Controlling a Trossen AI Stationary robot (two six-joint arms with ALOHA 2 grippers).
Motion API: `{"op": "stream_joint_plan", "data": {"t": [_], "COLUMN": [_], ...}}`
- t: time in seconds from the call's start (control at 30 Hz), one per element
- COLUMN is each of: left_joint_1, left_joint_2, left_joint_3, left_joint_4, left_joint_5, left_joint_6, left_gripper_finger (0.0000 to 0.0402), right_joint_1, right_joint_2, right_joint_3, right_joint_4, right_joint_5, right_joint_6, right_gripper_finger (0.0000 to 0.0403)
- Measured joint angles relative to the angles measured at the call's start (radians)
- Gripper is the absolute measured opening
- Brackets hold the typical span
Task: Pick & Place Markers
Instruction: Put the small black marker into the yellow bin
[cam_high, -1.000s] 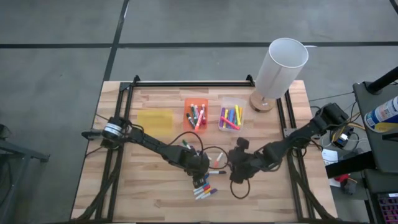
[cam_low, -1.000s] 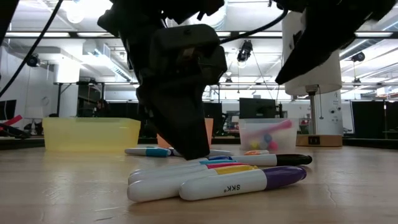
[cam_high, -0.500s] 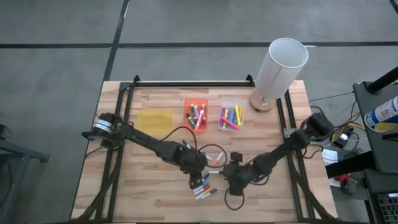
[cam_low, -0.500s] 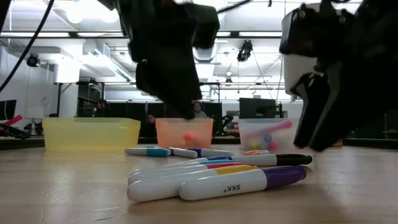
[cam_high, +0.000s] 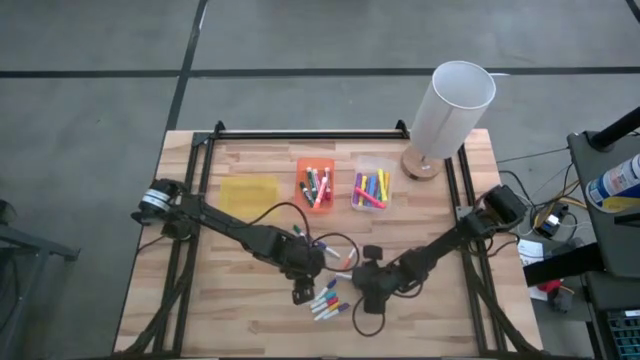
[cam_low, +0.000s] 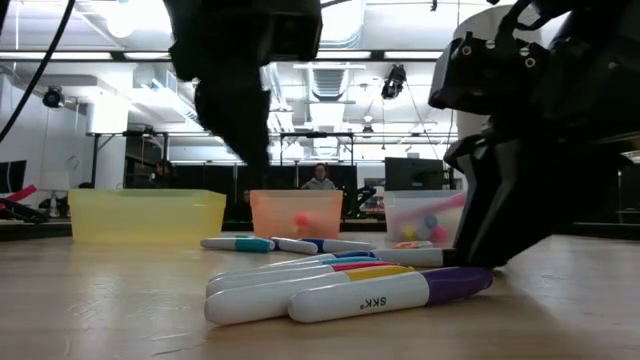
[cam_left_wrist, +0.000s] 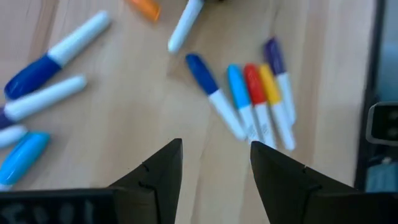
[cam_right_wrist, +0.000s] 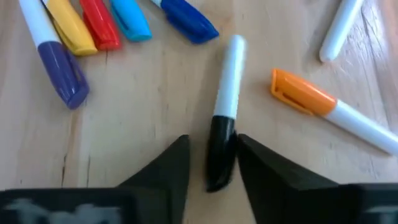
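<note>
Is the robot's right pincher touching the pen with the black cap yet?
Cannot tell. In the right wrist view the right gripper straddles the black-capped white marker, fingers tight beside its cap; no clear gap or contact shows.

left tool (cam_left_wrist: 214, 163) open | above table (cam_left_wrist: 124, 124) | markers (cam_left_wrist: 258, 102) ahead

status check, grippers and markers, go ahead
Right gripper closing around black-capped marker. Left gripper open, empty, above loose markers. Nothing in the way.

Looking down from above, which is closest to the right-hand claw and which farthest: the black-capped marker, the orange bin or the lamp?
From the right gripper:
1. Black-capped marker, lying between its fingers in the right wrist view.
2. Orange bin, toward the table's back, middle.
3. Lamp, at the back right corner.
</note>
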Motion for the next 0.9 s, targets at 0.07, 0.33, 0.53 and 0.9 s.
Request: {"op": "stream_joint_plan", "data": {"t": [0.07, 0.33, 0.53, 0.9], "left_joint_1": [0.000, -0.002, -0.002, -0.003], "left_joint_2": [0.000, 0.000, 0.000, 0.000], "left_joint_3": [0.000, 0.000, 0.000, 0.000], "left_joint_4": [-0.027, -0.024, -0.025, 0.115], "left_joint_5": [-0.001, -0.011, -0.054, -0.063], "left_joint_6": [0.010, 0.075, 0.152, 0.302], "left_gripper_finger": [0.0183, 0.0183, 0.0183, 0.0183], "right_joint_1": [-0.007, -0.042, -0.040, -0.023], "right_joint_2": [0.000, -0.006, -0.056, -0.073], "right_joint_3": [0.000, -0.002, 0.002, 0.099], "right_joint_4": [0.003, 0.001, -0.001, 0.018], "right_joint_5": [-0.006, 0.009, -0.028, -0.013], "right_joint_6": [-0.014, -0.072, -0.102, -0.132], "right_gripper_finger": [0.0084, 0.0027, 0.0027, 0.0026]}}
